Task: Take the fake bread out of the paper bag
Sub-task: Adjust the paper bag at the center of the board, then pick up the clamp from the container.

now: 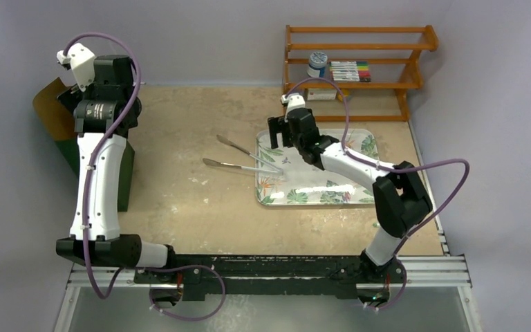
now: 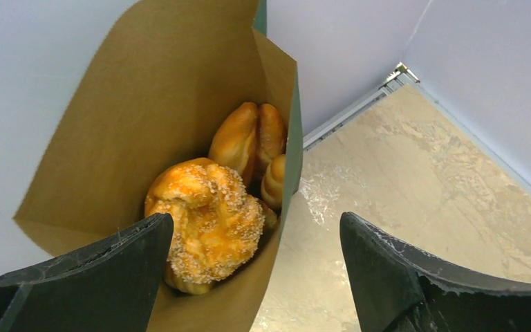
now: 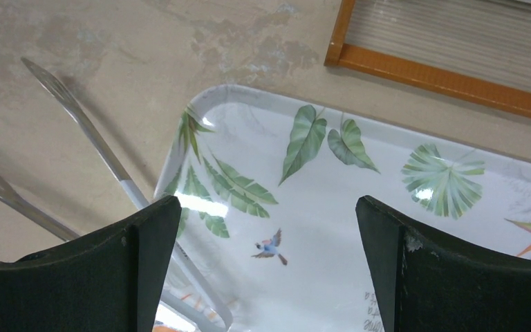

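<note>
While left claw [image 2: 256, 228] and right claw [image 3: 268, 207] gape empty | fake bread [image 2: 207, 228] golden, sugar-crusted | inside paper bag [image 2: 131, 104], kraft-brown lining

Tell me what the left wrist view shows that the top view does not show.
Only the left wrist view: the bread lying inside the bag, and the bag's brown inside.
Only the top view: the tray, the tongs beside it, the shelf at the far edge, and the right end effector over the tray.
Both: the bag and the table.
</note>
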Tool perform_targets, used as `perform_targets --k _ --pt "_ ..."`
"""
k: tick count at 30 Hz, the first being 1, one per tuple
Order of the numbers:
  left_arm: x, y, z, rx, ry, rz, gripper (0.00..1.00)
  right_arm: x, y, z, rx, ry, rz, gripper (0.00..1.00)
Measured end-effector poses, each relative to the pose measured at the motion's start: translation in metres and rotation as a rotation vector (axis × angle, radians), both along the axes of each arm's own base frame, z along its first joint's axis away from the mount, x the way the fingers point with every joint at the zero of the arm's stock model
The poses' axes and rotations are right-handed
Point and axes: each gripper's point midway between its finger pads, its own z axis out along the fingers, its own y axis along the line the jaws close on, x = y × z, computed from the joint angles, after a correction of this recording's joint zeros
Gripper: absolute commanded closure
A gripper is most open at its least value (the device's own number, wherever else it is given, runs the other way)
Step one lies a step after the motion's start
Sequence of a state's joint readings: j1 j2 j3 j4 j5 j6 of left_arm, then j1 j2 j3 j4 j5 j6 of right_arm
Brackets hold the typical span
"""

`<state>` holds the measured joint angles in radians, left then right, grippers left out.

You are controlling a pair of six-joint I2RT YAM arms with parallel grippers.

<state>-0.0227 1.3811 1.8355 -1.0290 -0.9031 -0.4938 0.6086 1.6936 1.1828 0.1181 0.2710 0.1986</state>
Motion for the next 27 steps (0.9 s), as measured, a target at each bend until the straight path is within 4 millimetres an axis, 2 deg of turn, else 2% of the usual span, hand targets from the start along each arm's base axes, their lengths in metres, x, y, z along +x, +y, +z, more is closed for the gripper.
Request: perform_targets --k 3,6,10,14,17,22,27 --pt "0.006 -0.001 -0.008 -0.012 0.006 -0.013 0.16 0.001 0.000 -0.014 -0.038 0.022 0.013 0.00" --pt "0.013 -0.002 -0.026 -0.024 0.038 -0.025 0.19 0.003 0.001 -0.029 -0.076 0.047 0.030 0.00" --pt "0.019 -0.004 -0.049 -0.038 0.084 -0.038 0.29 0.000 0.006 -0.050 -0.111 0.085 0.071 0.00" --pt "0.024 -0.003 -0.060 -0.050 0.096 -0.045 0.47 -0.008 0.019 -0.059 -0.126 0.102 0.130 0.00" --pt "0.026 -0.002 -0.065 -0.055 0.095 -0.047 0.63 -0.014 0.036 -0.062 -0.132 0.103 0.183 0.00" --pt "0.031 -0.004 -0.069 -0.065 0.088 -0.059 0.83 -0.025 0.061 -0.067 -0.145 0.101 0.248 0.00" --pt "0.034 -0.006 -0.073 -0.076 0.089 -0.078 0.98 -0.028 0.068 -0.073 -0.155 0.108 0.268 0.00"
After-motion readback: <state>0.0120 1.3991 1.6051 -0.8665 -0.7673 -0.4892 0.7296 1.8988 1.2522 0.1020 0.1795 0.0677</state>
